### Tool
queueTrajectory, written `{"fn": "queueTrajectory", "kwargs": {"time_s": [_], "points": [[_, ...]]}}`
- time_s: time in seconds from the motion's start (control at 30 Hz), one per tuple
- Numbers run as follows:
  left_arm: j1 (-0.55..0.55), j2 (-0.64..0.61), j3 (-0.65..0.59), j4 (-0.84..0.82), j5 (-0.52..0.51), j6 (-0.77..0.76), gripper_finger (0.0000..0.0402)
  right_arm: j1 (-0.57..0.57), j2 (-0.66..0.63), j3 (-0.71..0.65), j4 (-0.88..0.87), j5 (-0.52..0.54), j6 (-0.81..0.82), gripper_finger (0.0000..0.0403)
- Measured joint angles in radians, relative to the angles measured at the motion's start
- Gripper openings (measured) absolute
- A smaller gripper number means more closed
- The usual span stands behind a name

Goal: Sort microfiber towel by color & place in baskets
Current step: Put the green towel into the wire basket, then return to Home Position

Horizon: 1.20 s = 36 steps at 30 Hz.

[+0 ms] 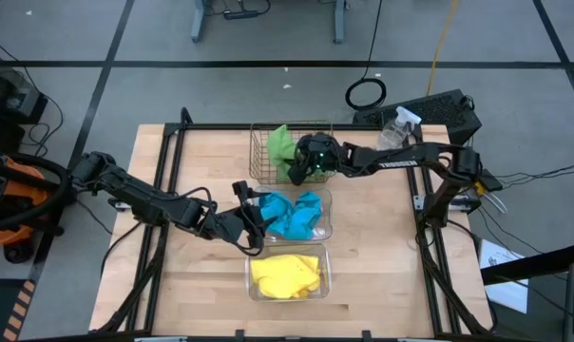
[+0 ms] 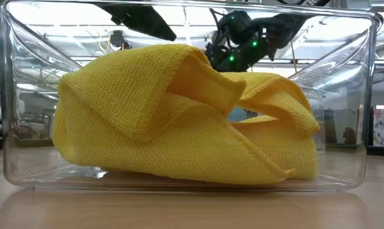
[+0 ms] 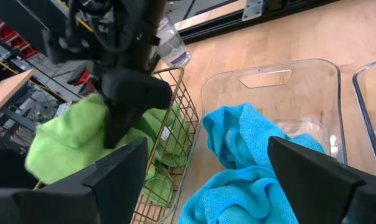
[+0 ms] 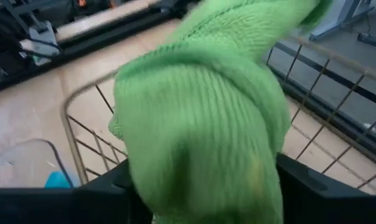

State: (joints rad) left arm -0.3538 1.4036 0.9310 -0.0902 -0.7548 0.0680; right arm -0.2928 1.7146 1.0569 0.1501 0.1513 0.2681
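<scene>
Here, the right tool (image 1: 300, 163), fingers parted around a green towel (image 4: 206, 118), sits over the wire basket (image 1: 260, 157), while the left tool (image 1: 254, 215), fingers spread, waits beside blue towels (image 1: 292, 214); yellow towels (image 1: 285, 275) fill the nearest basket (image 1: 325, 271).

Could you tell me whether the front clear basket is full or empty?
Full: crumpled yellow towels fill the clear basket nearly wall to wall.
</scene>
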Motion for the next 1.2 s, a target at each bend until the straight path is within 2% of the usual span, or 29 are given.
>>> {"fn": "queueTrajectory", "kwargs": {"time_s": [0.27,0.6,0.73,0.93,1.1,1.2], "points": [[0.000,0.000,0.000,0.000,0.031,-0.002,0.0336,0.019,-0.076,0.000,-0.074,0.007,0.001,0.0257],[0.001,0.000,0.000,0.007,0.048,-0.009,0.0336,0.040,-0.164,0.000,-0.064,0.028,-0.061,0.0287],[0.001,0.000,0.000,0.010,0.048,-0.009,0.0336,0.055,-0.172,0.001,-0.039,0.058,-0.120,0.0288],[0.001,0.000,0.000,0.033,0.048,-0.016,0.0336,0.058,-0.172,0.013,-0.097,0.059,-0.148,0.0288],[0.001,0.000,0.000,0.038,0.053,-0.013,0.0336,0.106,-0.215,0.014,-0.230,0.039,-0.156,0.0285],[0.001,0.000,0.000,0.092,0.121,0.027,0.0329,0.186,-0.265,0.005,-0.349,0.047,-0.144,0.0269]]}}
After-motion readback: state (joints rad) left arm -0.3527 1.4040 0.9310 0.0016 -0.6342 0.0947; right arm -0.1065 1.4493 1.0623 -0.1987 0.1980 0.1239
